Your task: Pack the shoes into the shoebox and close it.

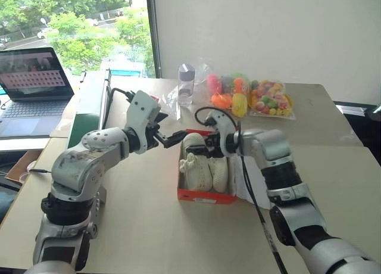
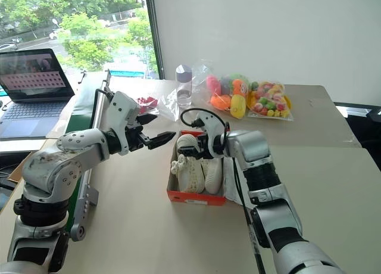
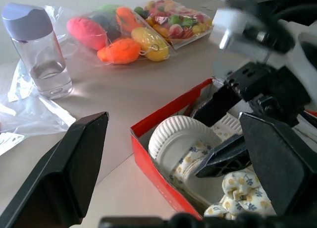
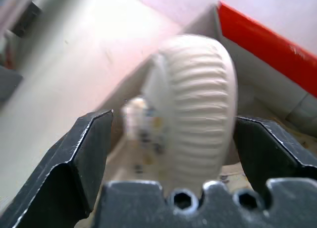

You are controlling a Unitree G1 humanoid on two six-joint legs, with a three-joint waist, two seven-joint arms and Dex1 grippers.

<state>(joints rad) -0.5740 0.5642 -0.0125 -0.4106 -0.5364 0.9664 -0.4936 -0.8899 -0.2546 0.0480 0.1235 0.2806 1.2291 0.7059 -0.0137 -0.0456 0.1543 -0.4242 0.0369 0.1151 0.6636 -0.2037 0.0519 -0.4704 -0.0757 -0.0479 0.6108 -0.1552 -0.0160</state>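
Directly below the right gripper (image 1: 206, 144), whose black fingers stand wide apart with nothing between them, the shoes (image 1: 202, 165) lie in the shoebox (image 1: 205, 195), a flat red-orange cardboard tray, white inside. Their cream uppers look perforated and lumpy; the right wrist view adds a rounded, ribbed sole (image 4: 198, 109) between that gripper's fingers, untouched. Just beside the box's far corner hangs the left gripper (image 1: 172, 137), also spread wide and empty. Its wrist view brings out a clear plastic bottle (image 3: 37, 49) and crinkled bags of colourful toys (image 3: 133, 32) beyond it.
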